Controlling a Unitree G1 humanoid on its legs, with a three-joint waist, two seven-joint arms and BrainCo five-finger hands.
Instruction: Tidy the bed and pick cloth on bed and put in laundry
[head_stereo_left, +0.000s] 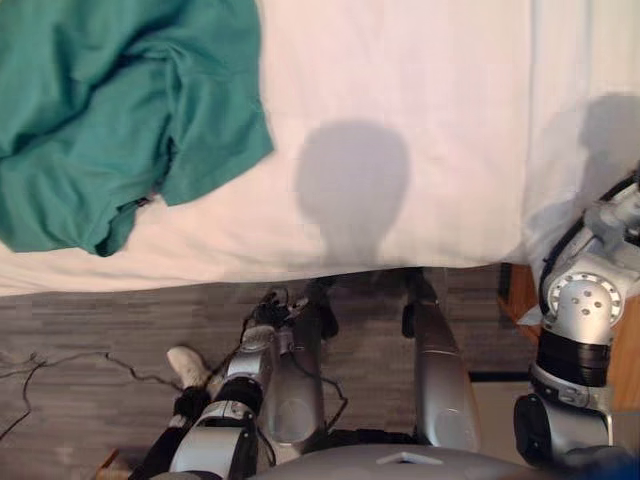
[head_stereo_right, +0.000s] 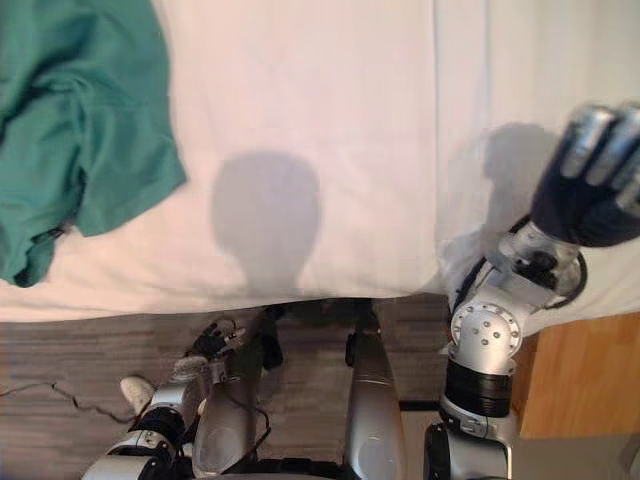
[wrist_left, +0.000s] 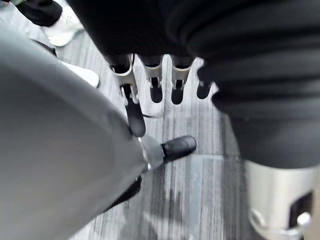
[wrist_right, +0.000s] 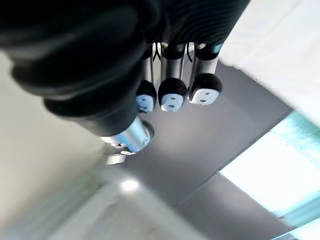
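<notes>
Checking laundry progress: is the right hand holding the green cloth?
No, the green cloth lies on the white bed, well apart from the raised right hand.

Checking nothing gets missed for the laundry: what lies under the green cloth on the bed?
Around the green cloth only the white sheet shows, so it rests on that. Anything beneath its bunched folds is covered.

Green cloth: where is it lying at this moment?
In the left eye view the green cloth lies crumpled on the white bed at the robot's left, close to the bed's near edge.
</notes>
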